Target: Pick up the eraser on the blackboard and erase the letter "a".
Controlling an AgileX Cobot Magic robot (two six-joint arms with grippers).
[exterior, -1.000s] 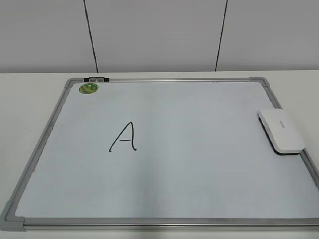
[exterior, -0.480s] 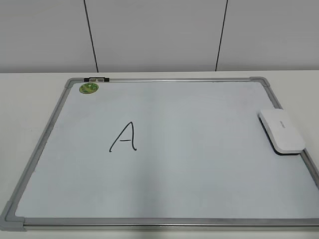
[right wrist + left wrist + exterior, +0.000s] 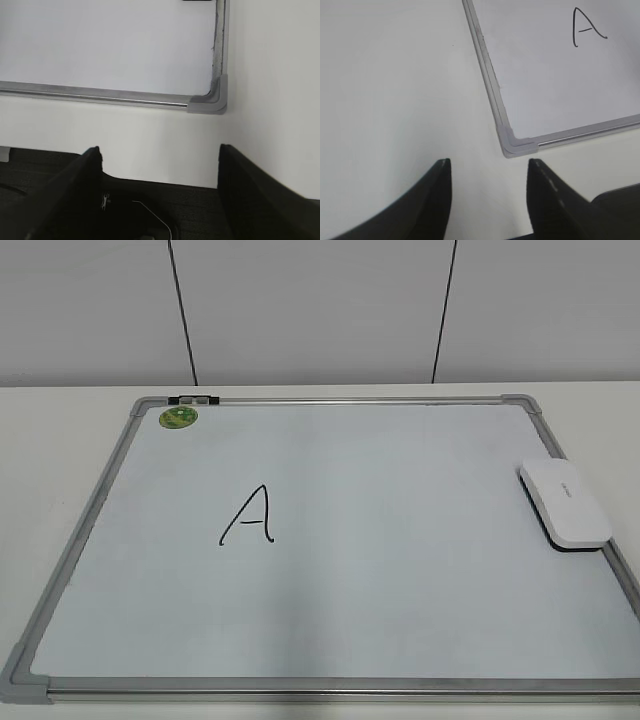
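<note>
The eraser (image 3: 565, 504), a white glossy block with a dark underside, lies on the right edge of the blackboard (image 3: 400, 580), a pale whiteboard with a silver-grey frame. A large black capital "A" (image 3: 248, 517) is written left of centre; it also shows in the left wrist view (image 3: 587, 27). No small lowercase letter "a" shows in any view. My left gripper (image 3: 489, 165) is open and empty over the white table, just outside the board's near left corner (image 3: 517, 145). My right gripper (image 3: 160, 150) is open and empty, short of the near right corner (image 3: 212, 102).
A round green magnet (image 3: 178, 417) sits at the board's far left corner, with small clips (image 3: 193, 399) on the top frame beside it. The board lies on a white table (image 3: 60, 440). A grey panelled wall stands behind. Neither arm shows in the exterior view.
</note>
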